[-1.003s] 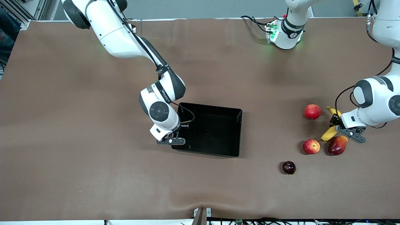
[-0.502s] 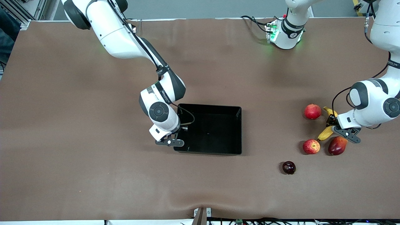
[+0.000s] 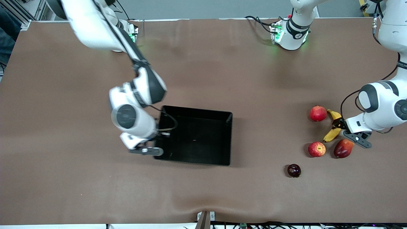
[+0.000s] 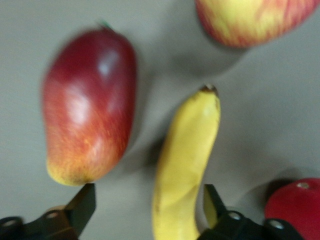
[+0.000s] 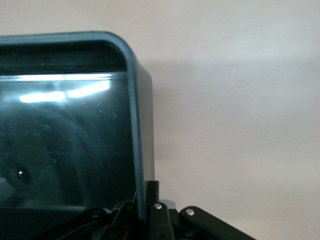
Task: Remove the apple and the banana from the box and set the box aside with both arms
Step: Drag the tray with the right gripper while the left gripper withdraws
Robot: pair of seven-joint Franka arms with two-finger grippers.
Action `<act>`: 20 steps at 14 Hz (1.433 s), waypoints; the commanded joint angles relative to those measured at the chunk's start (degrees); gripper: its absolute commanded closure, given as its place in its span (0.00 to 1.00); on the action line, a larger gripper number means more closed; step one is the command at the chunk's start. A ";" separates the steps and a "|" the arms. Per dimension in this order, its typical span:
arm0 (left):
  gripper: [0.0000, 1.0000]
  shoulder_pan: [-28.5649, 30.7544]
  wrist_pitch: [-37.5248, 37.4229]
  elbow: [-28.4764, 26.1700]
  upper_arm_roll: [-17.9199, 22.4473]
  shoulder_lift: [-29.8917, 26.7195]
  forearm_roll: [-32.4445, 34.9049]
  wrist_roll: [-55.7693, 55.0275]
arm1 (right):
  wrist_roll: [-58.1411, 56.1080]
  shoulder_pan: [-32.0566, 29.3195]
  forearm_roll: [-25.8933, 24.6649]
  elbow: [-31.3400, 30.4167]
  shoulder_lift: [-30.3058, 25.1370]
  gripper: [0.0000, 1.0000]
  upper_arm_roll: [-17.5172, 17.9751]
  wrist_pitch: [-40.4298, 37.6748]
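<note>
Brown matting covers the whole table [image 3: 79,178], and everything of the task except the box is carried on it. Nearest the front edge, toward the left arm's end, a dark plum-like fruit [image 3: 294,170] lies alone, apart from the other fruit. A little farther in, the apple [image 3: 316,149] and a dark red-orange mango [image 3: 343,148] are set side by side, with the banana [image 3: 333,128] just past them and a pomegranate [image 3: 318,113] farthest from the front edge; both task fruits are thus already out on the matting near the left arm's end, which suggests that the emptying step is done. The left gripper [image 3: 346,131] is held low over the banana with its jaws spread wide to either side of the fruit and no longer clamped on it, as the left wrist view shows, so the banana appears to have been set down and released there. Toward the middle of the table the box [image 3: 197,140] is held up off the matting, empty, its glossy floor bare. The right gripper [image 3: 152,147] is pinched tight on the box wall at the end toward the right arm's end of the table, near the corner closest to the front edge; that hold is judged to serve for carrying the box aside. Only one arm is on the box at present, so the two-armed move is not yet shared.
</note>
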 commanded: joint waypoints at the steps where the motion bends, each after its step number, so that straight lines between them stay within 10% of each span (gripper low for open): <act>1: 0.00 -0.14 -7.42 6.23 -1.07 -2.09 0.08 -0.86 | -9.11 -8.79 1.20 -4.79 -7.34 1.00 1.62 -5.35; 8: 0.00 -0.23 -26.96 22.68 -3.88 -6.40 -5.28 -10.34 | -35.06 -27.00 3.68 -10.86 -9.02 1.00 1.10 -5.81; 20: 0.00 -2.06 -38.65 22.26 -15.75 -20.89 -4.75 -48.76 | -43.61 -38.96 -0.64 -10.87 1.34 1.00 1.19 8.94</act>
